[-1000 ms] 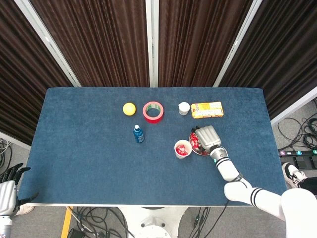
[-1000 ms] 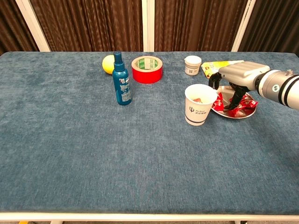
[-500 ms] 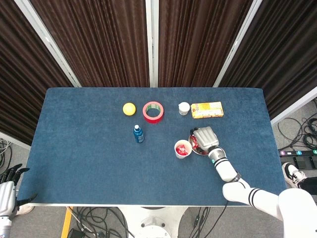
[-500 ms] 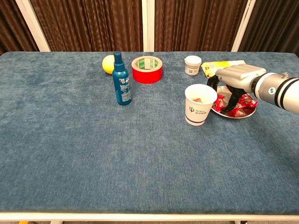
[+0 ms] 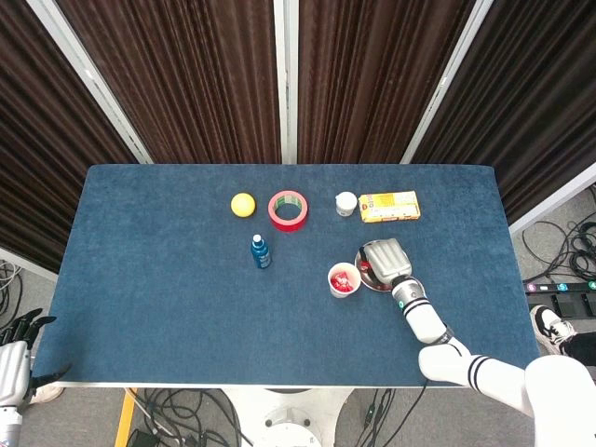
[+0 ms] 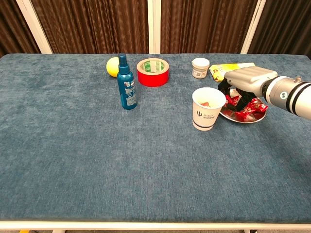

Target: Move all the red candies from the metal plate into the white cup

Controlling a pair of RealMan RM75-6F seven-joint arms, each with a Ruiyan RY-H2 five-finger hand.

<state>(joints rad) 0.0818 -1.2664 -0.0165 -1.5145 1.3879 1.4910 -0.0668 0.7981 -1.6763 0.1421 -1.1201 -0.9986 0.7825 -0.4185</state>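
the right hand (image 6: 247, 80) is reaching into the metal plate (image 6: 258, 115); whether its fingers (image 6: 235, 93) are clamping a red candy (image 6: 250, 108) i cannot tell; it should be pinching 1 firmly before heading to the white cup (image 6: 207, 109).

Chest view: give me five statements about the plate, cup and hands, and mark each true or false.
1. The white cup stands left of the metal plate. True.
2. The cup is empty. False: red candy shows inside it.
3. The right hand is over the plate. True.
4. No red candies remain on the plate. False: several still lie there.
5. The left hand is above the blue spray bottle. False: it hangs off the table's near left corner, seen only in the head view.
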